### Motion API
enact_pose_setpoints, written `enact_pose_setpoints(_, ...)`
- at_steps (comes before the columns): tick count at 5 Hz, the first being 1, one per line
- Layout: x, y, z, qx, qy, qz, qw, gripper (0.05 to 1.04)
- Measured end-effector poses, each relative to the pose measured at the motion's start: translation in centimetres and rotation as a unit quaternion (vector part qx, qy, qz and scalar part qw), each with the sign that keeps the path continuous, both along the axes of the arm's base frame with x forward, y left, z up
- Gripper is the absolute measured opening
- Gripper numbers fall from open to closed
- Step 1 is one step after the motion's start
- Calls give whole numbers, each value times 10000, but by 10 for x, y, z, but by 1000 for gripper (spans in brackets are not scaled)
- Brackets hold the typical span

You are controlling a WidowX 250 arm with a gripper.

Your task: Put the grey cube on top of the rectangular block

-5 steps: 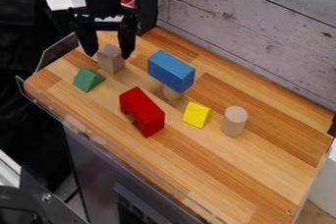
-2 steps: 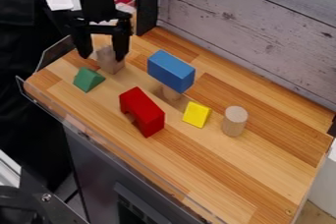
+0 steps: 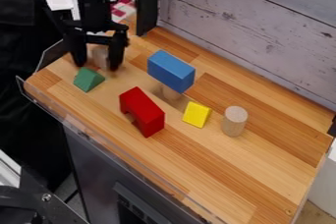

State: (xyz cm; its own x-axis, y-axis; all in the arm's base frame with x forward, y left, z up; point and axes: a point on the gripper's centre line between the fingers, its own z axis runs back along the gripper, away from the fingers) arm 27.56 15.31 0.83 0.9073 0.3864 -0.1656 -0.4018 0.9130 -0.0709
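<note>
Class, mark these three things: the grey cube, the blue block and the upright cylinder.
Grey cube (image 3: 99,57): camera view, the side facing the camera.
Blue block (image 3: 168,75): camera view, its broad side.
Cylinder (image 3: 234,123): camera view, its curved side.

Gripper hangs around grey cube

Its fingers stand apart at left, beyond a green wedge. A blue block tops a pale support; nearer lies a red arch; right, a yellow block and pale cylinder.

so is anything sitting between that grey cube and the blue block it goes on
Nothing visible but the hand itself, which straddles the grey cube; past it, bare wood runs to the blue block.
</note>
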Motion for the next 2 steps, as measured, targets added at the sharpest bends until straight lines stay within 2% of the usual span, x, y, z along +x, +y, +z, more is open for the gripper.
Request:
enact_pose_setpoints(1,3,1,-1,58,-32,48,10000,980)
enact_pose_setpoints(2,5,-1,-4,85,-191,148,9997,887)
